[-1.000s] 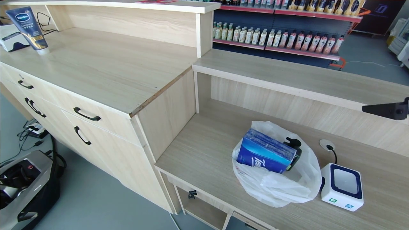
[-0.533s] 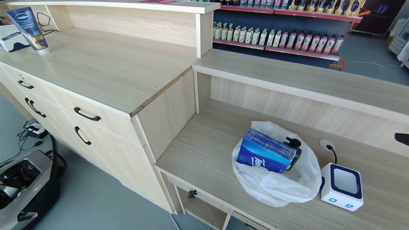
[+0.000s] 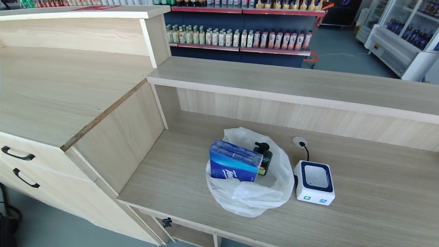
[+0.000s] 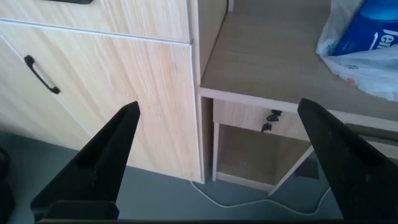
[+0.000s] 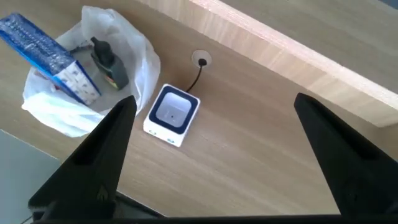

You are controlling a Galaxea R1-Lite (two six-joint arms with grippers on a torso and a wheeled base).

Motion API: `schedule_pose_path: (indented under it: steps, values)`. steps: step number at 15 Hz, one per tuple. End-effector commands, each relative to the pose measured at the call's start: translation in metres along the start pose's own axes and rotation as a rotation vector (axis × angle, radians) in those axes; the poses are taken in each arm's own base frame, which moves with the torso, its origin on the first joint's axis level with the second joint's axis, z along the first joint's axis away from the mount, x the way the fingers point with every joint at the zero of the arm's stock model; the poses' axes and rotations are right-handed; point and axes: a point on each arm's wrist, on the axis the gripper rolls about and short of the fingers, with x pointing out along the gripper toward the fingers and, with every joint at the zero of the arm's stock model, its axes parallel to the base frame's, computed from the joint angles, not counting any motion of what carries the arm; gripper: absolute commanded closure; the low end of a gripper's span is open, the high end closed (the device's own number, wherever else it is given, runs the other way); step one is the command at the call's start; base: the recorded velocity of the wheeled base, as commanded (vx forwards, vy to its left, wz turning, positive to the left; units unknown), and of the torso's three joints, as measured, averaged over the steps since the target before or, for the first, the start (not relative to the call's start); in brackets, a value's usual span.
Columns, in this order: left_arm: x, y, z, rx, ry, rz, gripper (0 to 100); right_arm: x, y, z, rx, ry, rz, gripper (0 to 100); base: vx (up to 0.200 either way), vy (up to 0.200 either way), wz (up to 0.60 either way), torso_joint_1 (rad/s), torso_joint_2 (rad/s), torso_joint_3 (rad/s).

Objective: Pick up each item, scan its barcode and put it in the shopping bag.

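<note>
My left gripper (image 4: 219,106) and right gripper (image 5: 214,98) both hold their fingers wide apart, gripping nothing. The shopping bag (image 3: 250,202) sits on the lower counter (image 3: 377,206) just beside the scanner (image 3: 315,181). It contains a blue pack (image 3: 235,164) and a black bottle (image 3: 263,154).

Down below the right claw (image 5: 214,101), on the lower counter (image 3: 377,206): barcode scanner (image 3: 314,183), with the shopping bag (image 3: 240,202) just beside it on its left. Inside the bag, tissue pack (image 3: 235,164) in front, pump bottle (image 3: 263,156) tucked right behind. Cable port (image 3: 299,142) behind the scanner. Left claw (image 4: 219,104) out before the counter's front edge, bag farther in.
</note>
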Motion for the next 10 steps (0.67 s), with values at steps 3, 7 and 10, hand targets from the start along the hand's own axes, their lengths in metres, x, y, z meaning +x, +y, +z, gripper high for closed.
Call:
schedule_pose_path:
  steps: [3, 7, 10]
  values:
    - [0.0, 0.0, 0.0, 0.0, -0.001, 0.0, 0, -0.015, 0.001, -0.008, 0.006, -0.005, -0.013, 0, 0.0, 0.0, -0.6, 0.001, 0.0, 0.005]
    - [0.0, 0.0, 0.0, 0.0, -0.001, 0.001, 0, -0.028, 0.016, -0.072, 0.143, 0.119, -0.081, 0, 0.0, 0.0, -0.15, -0.001, 0.0, 0.002]
    - [0.0, 0.0, 0.0, 0.0, -0.001, 0.001, 0, -0.05, 0.044, -0.157, 0.149, 0.127, -0.063, 0, 0.0, 0.0, 0.0, 0.0, 0.0, 0.0]
